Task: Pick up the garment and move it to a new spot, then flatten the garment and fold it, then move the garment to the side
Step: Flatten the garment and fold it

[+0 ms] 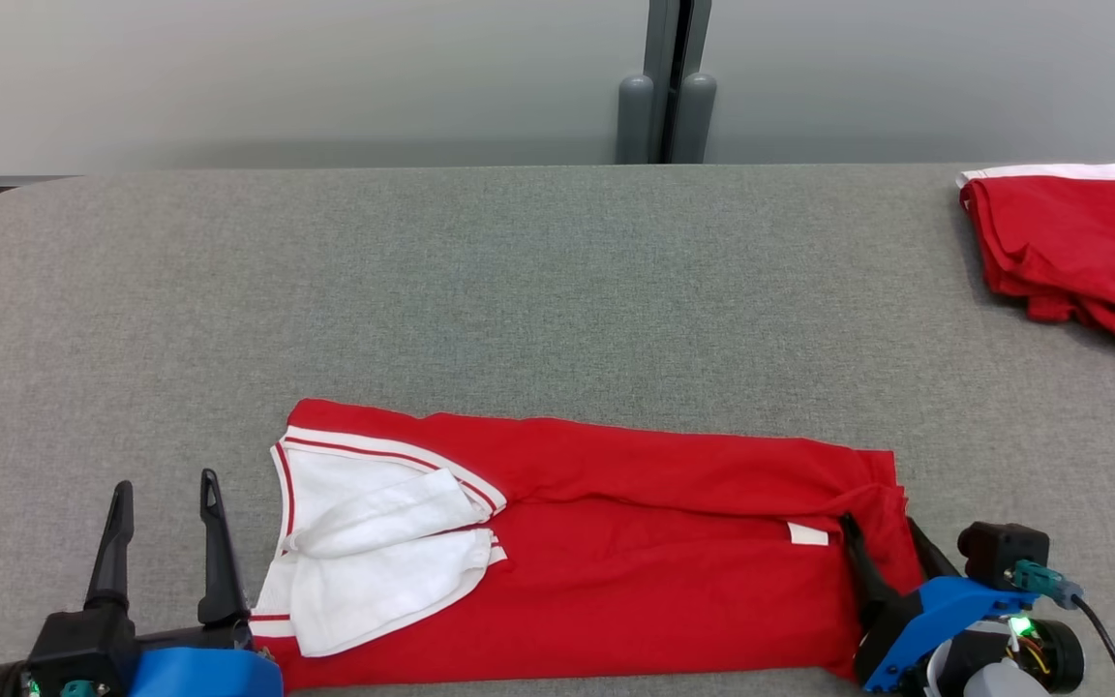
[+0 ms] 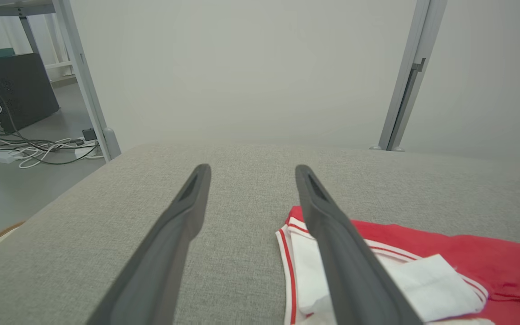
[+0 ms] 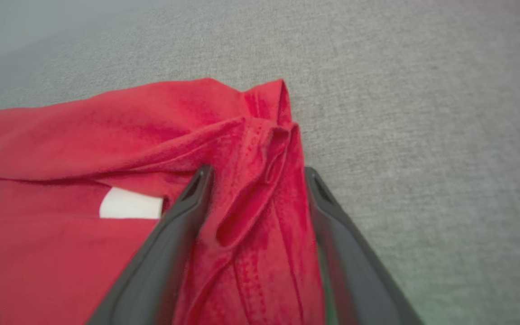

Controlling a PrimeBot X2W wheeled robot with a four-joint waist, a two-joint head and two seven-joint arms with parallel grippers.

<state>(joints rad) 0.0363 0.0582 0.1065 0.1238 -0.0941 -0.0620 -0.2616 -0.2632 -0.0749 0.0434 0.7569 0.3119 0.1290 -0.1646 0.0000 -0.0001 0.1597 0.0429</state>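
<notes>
A red garment (image 1: 616, 552) with white trim and white sleeves lies folded lengthwise near the table's front edge. My right gripper (image 1: 882, 530) is open, its fingers straddling the bunched right end of the cloth (image 3: 260, 189) without pinching it. In the right wrist view a small white label (image 3: 129, 204) shows left of my right gripper (image 3: 255, 174). My left gripper (image 1: 165, 489) stands open just left of the white sleeve end, above bare table. In the left wrist view my left gripper (image 2: 251, 174) has the garment's trimmed edge (image 2: 427, 266) under and right of its right finger.
A second red garment (image 1: 1080, 252) with a white band lies folded at the table's far right corner. The grey fabric table (image 1: 519, 290) stretches wide behind the garment. A grey post (image 1: 666, 77) stands behind the far edge. Cables (image 2: 30, 146) lie on the floor beyond the left end.
</notes>
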